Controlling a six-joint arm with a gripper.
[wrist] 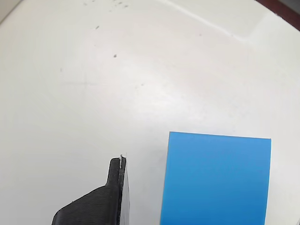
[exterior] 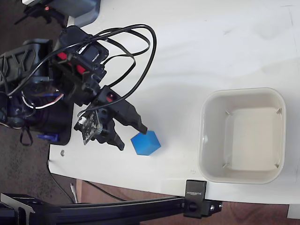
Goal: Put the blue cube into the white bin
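Note:
The blue cube [exterior: 146, 143] rests on the white table, near its front edge in the fixed view. My gripper [exterior: 132, 136] is open, its two black fingers spread just left of the cube, with the upper fingertip [exterior: 142, 127] touching or almost touching the cube's top corner. In the wrist view the blue cube [wrist: 215, 180] fills the lower right, and one black finger [wrist: 105, 201] stands a short way to its left with table showing between them. The white bin [exterior: 243, 135] sits empty to the right of the cube, well apart from it.
A grey-blue box [exterior: 84, 9] stands at the table's top left corner behind the arm. A black clamp [exterior: 197, 199] on a dark rail grips the table's front edge below the bin. The arm's base and cables [exterior: 33, 93] hang off the table's left edge.

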